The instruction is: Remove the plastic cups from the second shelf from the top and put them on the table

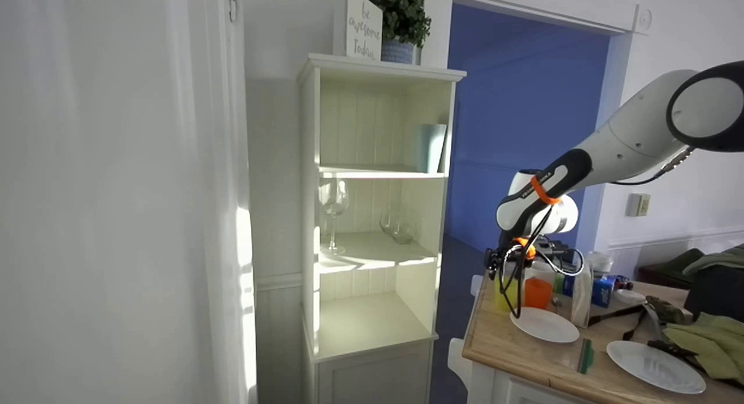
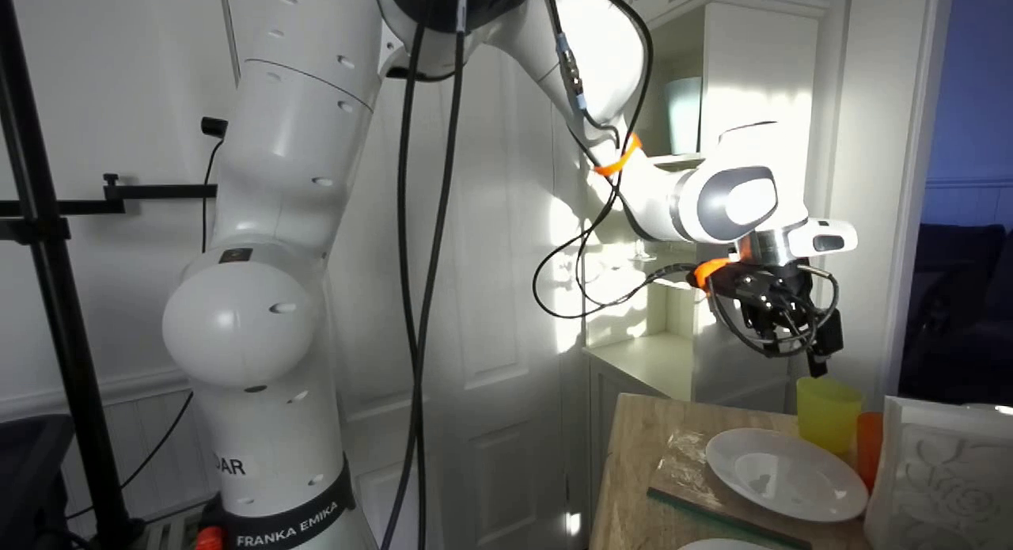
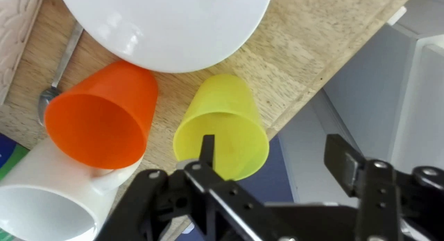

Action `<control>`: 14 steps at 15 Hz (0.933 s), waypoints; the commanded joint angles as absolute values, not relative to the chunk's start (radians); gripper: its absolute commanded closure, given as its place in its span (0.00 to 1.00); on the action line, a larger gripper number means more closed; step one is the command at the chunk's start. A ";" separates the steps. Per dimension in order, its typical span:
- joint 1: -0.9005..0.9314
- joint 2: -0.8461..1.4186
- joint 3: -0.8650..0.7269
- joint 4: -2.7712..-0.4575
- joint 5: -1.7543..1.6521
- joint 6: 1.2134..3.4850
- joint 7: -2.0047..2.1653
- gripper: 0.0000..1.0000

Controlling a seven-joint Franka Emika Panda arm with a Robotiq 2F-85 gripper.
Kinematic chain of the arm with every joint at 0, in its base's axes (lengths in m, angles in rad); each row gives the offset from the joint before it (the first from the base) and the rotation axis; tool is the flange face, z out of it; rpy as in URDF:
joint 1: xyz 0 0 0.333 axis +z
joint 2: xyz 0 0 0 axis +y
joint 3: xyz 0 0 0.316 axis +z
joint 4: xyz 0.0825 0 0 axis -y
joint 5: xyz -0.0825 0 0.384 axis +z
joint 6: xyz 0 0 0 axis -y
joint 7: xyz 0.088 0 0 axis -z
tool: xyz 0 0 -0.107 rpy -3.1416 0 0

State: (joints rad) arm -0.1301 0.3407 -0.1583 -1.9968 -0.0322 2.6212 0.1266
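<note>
The yellow cup [image 3: 222, 99] stands upright on the wood table [image 3: 291, 67] near its edge. The orange cup [image 3: 104, 112] stands beside it. Both cups also show on the table in an exterior view [image 2: 828, 415]. My gripper [image 3: 274, 154] is open and empty, pointing down just above the yellow cup. In the wrist view one finger overlaps the cup's mouth and the other lies past the table edge. I cannot tell whether the fingertip is inside the cup. The second shelf from the top [image 1: 372, 250] holds see-through glasses and no plastic cups.
A white mug [image 3: 45, 199] stands against the orange cup. A white plate [image 3: 170, 26] lies close to both cups, with a spoon [image 3: 66, 57] and a white relief panel [image 2: 942, 471] near. A teal object [image 1: 430, 148] stands on the shelf above the glasses.
</note>
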 commanded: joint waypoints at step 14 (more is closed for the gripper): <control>-0.269 -0.352 -0.203 -2.162 -0.116 1.994 0.445 0.00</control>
State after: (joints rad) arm -0.2339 -0.2559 -0.2089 -2.1530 -0.0827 2.1175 0.4940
